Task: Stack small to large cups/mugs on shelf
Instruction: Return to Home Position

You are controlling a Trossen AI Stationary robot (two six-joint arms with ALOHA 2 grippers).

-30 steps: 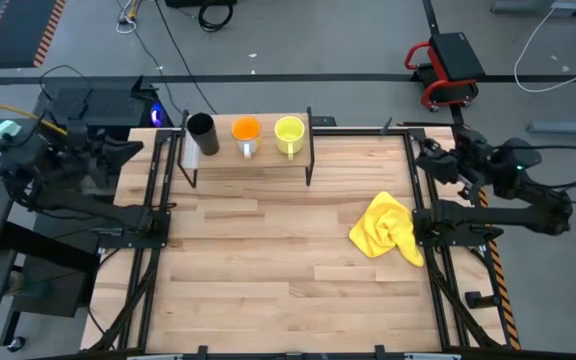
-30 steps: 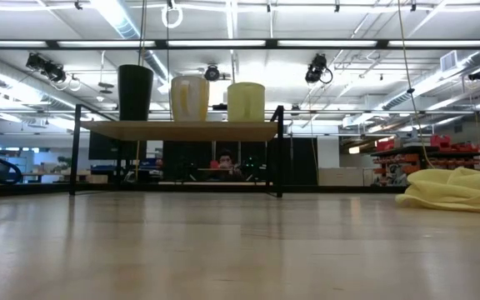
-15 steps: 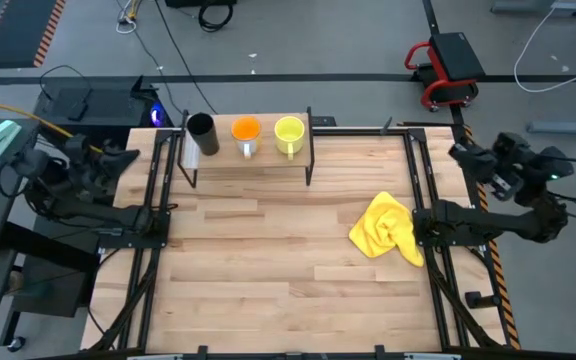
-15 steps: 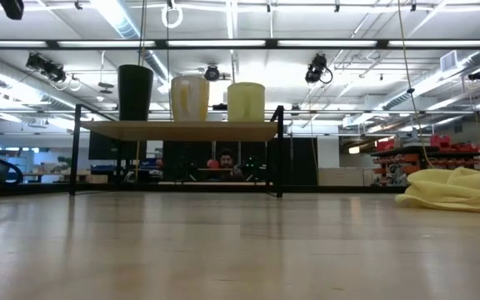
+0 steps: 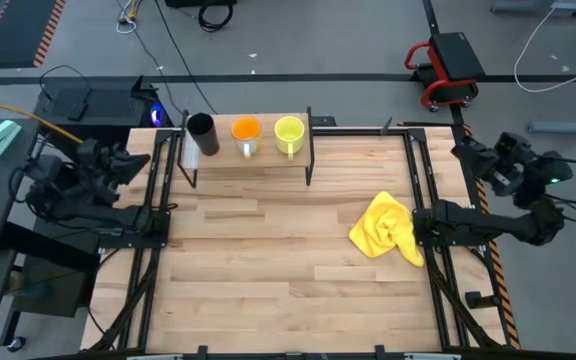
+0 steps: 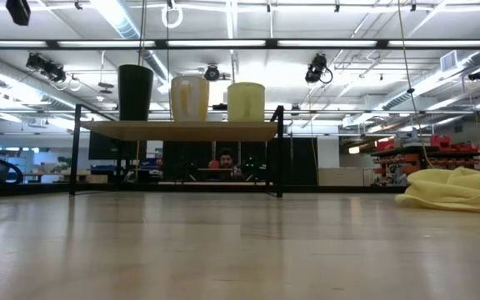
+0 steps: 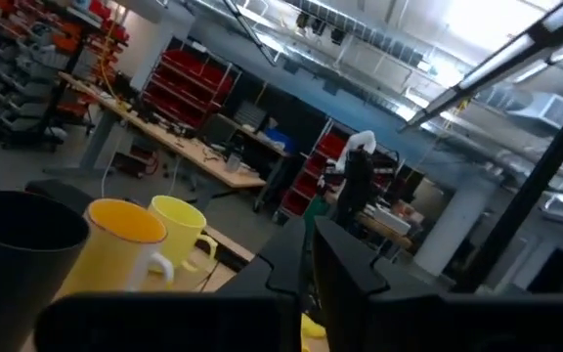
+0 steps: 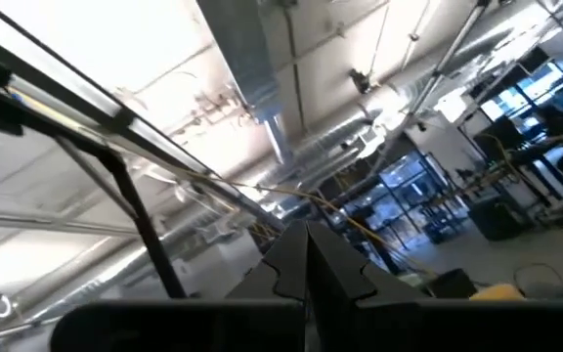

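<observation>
Three cups stand upright in a row on the shelf (image 5: pixel 249 158), a low light-wood board on black legs at the table's far edge. They are the black cup (image 5: pixel 200 129), the orange cup (image 5: pixel 245 130) and the yellow-green cup (image 5: pixel 289 131). The low view shows the shelf board (image 6: pixel 177 130) with the black cup (image 6: pixel 135 92), the orange cup (image 6: pixel 189 98) and the yellow-green cup (image 6: pixel 246 101) resting on it by their bases. My left gripper (image 5: pixel 146 160) hangs shut above the table's left edge, left of the shelf. My right gripper (image 5: pixel 458 150) is shut beyond the table's right edge, pointing upward.
A crumpled yellow cloth (image 5: pixel 388 228) lies on the table's right side, also visible as the cloth (image 6: pixel 457 190) in the low view. Black frame rails run along the table's left and right edges. A person (image 6: pixel 226 161) sits in the room behind the shelf.
My right gripper has drawn back from over the table's right rail toward the right, clear of the table. My left arm has shifted slightly toward the near edge, staying at the table's left side. The cups and cloth have not moved.
</observation>
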